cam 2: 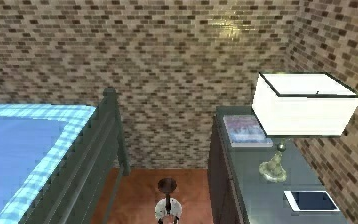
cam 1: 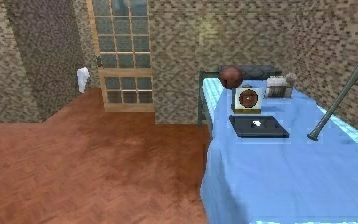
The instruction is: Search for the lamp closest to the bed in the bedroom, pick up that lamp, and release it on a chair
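Jaws over floor [cam 2: 192, 195] (barely extended), lamp [cam 2: 305, 102] on dresser [cam 2: 249, 185]

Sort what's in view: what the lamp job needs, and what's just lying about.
For the job:
- lamp, white shade, on the dark bedside cabinet
- bed, which marks the right lamp

Lying about:
- laptop and brown ball on the bed
- flat white-framed device and what looks like a book on the cabinet
- glazed door
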### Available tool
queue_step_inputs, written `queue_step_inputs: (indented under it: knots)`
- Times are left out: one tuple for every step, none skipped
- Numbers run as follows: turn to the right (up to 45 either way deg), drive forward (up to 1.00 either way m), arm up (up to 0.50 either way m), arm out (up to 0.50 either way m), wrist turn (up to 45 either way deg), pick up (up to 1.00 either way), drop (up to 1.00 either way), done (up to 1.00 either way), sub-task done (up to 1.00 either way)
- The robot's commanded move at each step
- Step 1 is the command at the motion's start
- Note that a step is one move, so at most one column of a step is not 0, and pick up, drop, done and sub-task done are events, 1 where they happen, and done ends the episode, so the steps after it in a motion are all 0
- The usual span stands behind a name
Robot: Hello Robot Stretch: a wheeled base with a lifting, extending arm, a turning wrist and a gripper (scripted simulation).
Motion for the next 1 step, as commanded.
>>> queue_step_inputs:
  knots:
    - [0.0, 0.0, 0.0, 0.0, 0.0, 1.0, 0.0, 0.0, 0.0]
